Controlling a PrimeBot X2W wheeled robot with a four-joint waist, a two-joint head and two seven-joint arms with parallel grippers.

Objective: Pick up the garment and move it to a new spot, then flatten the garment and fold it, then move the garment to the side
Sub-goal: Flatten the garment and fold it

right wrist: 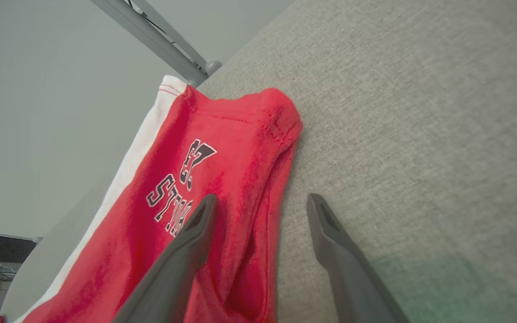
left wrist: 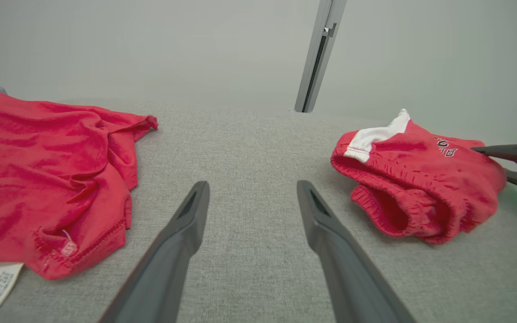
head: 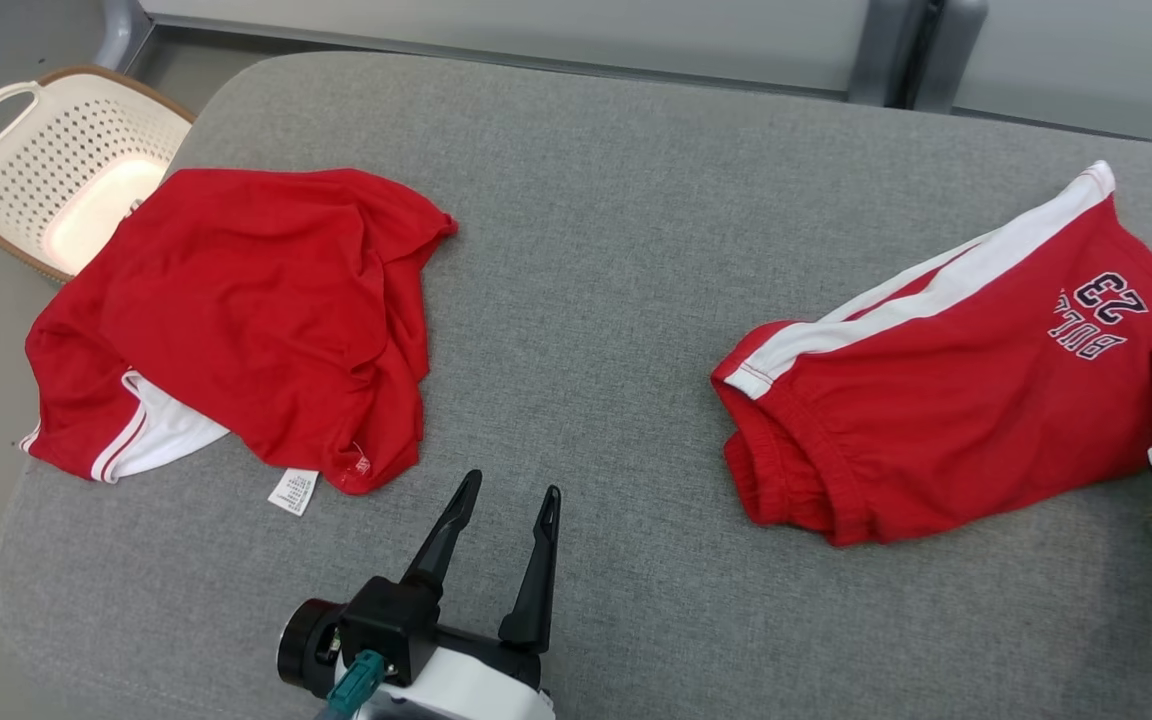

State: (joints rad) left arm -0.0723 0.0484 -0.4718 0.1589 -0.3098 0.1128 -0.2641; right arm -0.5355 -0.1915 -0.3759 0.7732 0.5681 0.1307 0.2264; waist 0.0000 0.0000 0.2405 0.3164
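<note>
shirt (head: 246, 300): plain red; a white panel at one edge, with red-and-white striped trim
care label (head: 293, 491): white; fine dark print
shorts (head: 936, 420): red; white side stripe; dark number 23 and lettering, edged in white
surface (head: 616, 250): mottled grey weave
basket (head: 56, 150): cream, dotted with holes; brown rim
left gripper (head: 513, 483): black fingers; white wrist; teal plug
right gripper (right wrist: 262, 199): dark grey fingers

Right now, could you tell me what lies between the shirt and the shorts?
Bare grey cushion, per the head view; the open left gripper sits at its near edge.
</note>
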